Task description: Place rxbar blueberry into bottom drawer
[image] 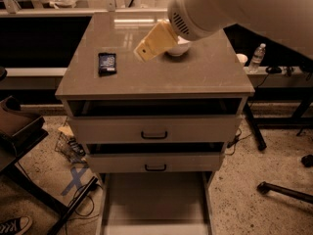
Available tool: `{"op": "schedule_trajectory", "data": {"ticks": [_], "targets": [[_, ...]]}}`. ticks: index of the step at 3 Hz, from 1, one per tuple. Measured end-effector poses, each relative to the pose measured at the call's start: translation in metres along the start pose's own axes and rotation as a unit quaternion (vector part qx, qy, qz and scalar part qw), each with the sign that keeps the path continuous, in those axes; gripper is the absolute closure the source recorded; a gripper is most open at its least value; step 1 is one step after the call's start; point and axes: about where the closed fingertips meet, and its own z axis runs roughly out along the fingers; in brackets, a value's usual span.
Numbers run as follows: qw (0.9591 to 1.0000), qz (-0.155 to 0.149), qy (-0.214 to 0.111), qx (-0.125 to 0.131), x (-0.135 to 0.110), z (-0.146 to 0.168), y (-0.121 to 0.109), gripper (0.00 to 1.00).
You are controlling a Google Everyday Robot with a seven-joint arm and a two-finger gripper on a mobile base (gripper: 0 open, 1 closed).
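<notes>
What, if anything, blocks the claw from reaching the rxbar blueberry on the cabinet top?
Probably nothing. The claw hangs above the cabinet top right of the rxbar blueberry, with bare surface between them. The white bowl lies farther right, under the arm, off that path.

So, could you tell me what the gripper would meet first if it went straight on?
The gripper points down and left over the cabinet top, toward the rxbar blueberry. It would probably meet the top just short of the bar, though depth is unclear.
</notes>
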Motion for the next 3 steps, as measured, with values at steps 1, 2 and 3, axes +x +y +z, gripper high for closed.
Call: {"op": "schedule_trajectory", "data": {"ticks": [1, 2, 3], "targets": [[1.0000, 0.000, 0.000, 0.000, 0.000, 0.000, 0.000, 0.00], [0.9992, 0.024, 0.032, -0.008, -0.002, 0.040, 0.015, 0.00], [0.9948, 0.041, 0.091, -0.020, -0.004, 0.122, 0.046, 0.00]]}}
